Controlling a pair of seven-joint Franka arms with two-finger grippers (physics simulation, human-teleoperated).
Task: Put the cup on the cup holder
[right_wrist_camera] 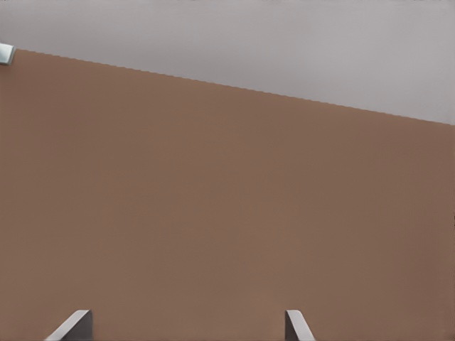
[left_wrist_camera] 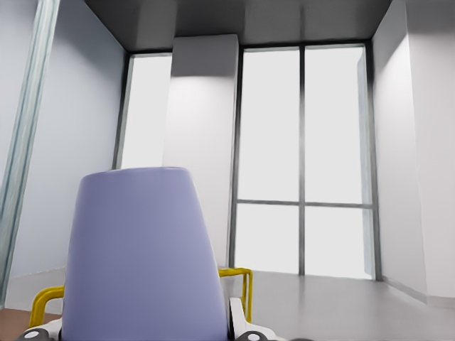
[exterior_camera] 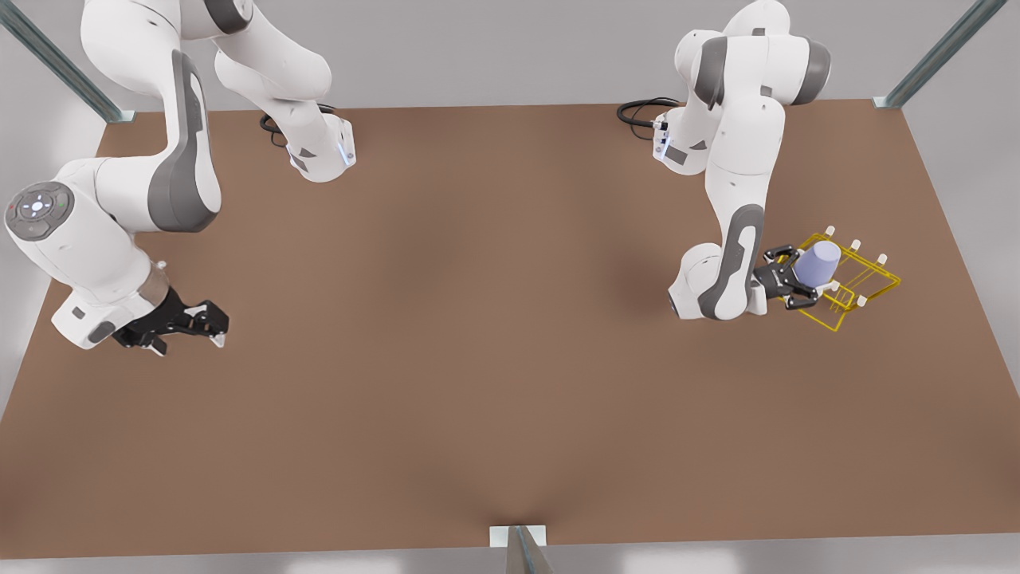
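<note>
The left tool (exterior_camera: 799, 277), on the front view's right, is clenched around the cup (exterior_camera: 817, 263), which sits upside down between its fingers and over the near end of the yellow holder (exterior_camera: 876, 281). In the left wrist view the cup (left_wrist_camera: 142, 256) stands close to the camera with yellow wire (left_wrist_camera: 238, 273) just behind it. I judge the carrying mostly done; what remains is settling the cup onto a white-capped peg (exterior_camera: 855, 244) and letting go. I cannot tell whether a peg is already inside it. The holder lies near the bench (exterior_camera: 510, 335) edge, other pegs close by. The right tool (exterior_camera: 205, 323) waits with fingers (right_wrist_camera: 71, 328) spread, well apart over bare bench.
</note>
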